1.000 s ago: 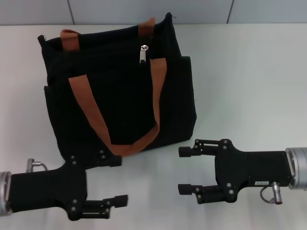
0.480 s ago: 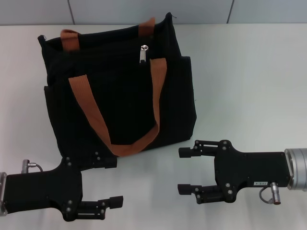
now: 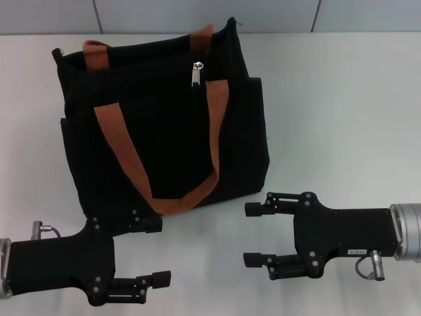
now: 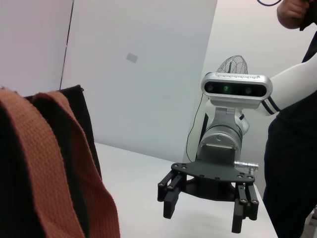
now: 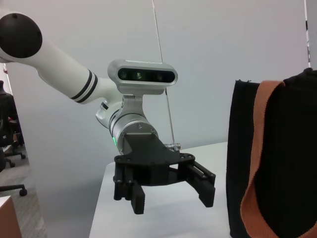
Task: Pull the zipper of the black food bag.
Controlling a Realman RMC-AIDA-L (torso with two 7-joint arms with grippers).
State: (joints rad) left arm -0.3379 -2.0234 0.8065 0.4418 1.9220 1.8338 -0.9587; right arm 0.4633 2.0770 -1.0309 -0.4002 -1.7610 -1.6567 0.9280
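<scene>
The black food bag lies on the white table, with two orange-brown handles. Its silver zipper pull sits on the upper front, near the far edge. My left gripper is open and empty at the bag's near left corner, its upper finger close to the bag's edge. My right gripper is open and empty just near-right of the bag. The left wrist view shows the bag's handle and the right gripper. The right wrist view shows the bag and the left gripper.
The white table stretches to the right of the bag. A grey wall runs along its far edge. A person stands beyond the table's right side in the left wrist view.
My left gripper has drawn back a little toward the near left. The right gripper and the bag have not moved.
</scene>
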